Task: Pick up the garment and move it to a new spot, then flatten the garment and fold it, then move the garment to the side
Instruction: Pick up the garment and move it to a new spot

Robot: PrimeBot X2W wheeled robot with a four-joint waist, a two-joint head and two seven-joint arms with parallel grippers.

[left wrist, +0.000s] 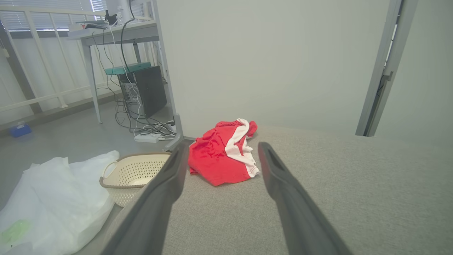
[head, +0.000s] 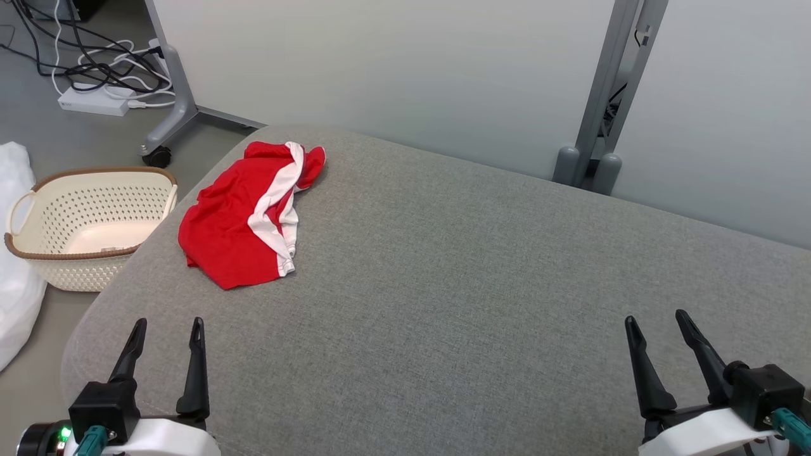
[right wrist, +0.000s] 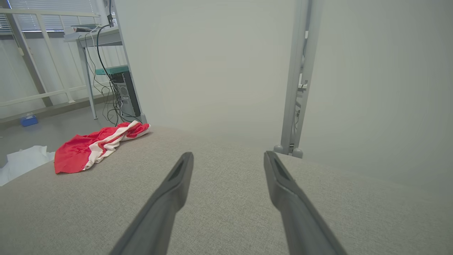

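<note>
Garment (head: 244, 215) crumpled on grey cushion (head: 456, 285); wrist views add desk (left wrist: 116, 33)

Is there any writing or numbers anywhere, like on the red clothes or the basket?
None can be read.
The red and white garment shows no print.
The cream basket shows no label.
The white power strip is too small to show any marking.

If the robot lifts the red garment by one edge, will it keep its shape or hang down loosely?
The red garment lies crumpled in soft folds, so it would probably droop and hang loosely from the pinched point. It looks thin, so it is likely light. On the woven grey cushion, a push would probably bunch it up rather than slide it.
</note>
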